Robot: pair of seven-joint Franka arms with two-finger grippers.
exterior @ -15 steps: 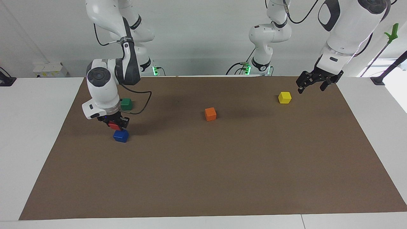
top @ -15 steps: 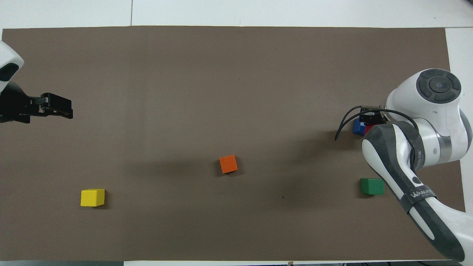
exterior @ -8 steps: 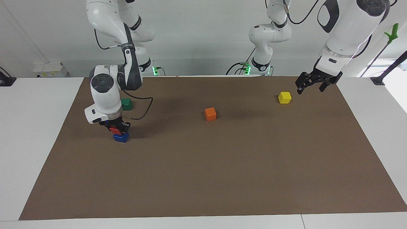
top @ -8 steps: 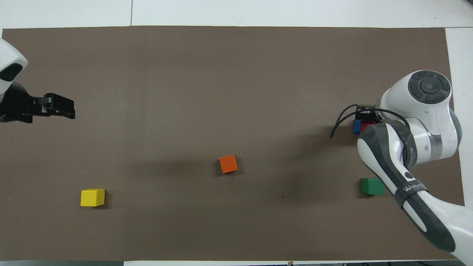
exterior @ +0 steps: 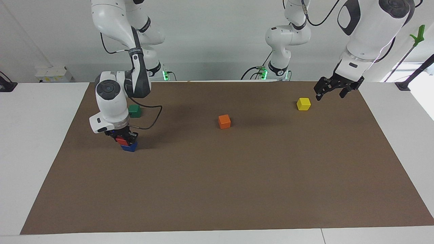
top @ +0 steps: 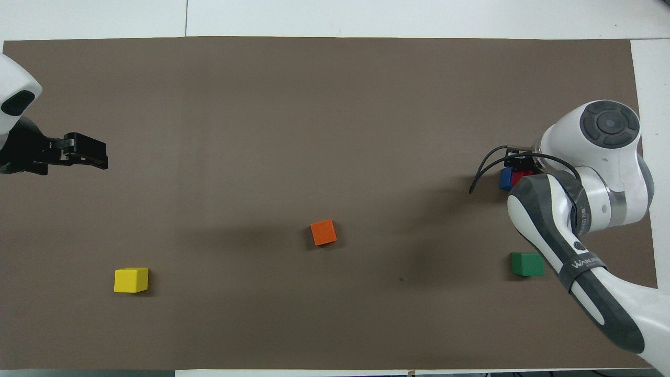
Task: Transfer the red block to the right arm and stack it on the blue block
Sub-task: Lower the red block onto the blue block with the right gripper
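- The right gripper (exterior: 122, 139) is clenching the red block (exterior: 121, 140) and pressing it down onto the blue block (exterior: 129, 147), toward the right arm's end of the table.
- The red block is looking seated a touch off-centre, so squaring the faces before letting go would be wise.
- Opening slowly and lifting straight up should be keeping the stack steady.
- The left gripper (exterior: 330, 88) is waiting released near the yellow block (exterior: 303, 103).

In the overhead view the right arm (top: 581, 209) hides most of the red block (top: 520, 178).
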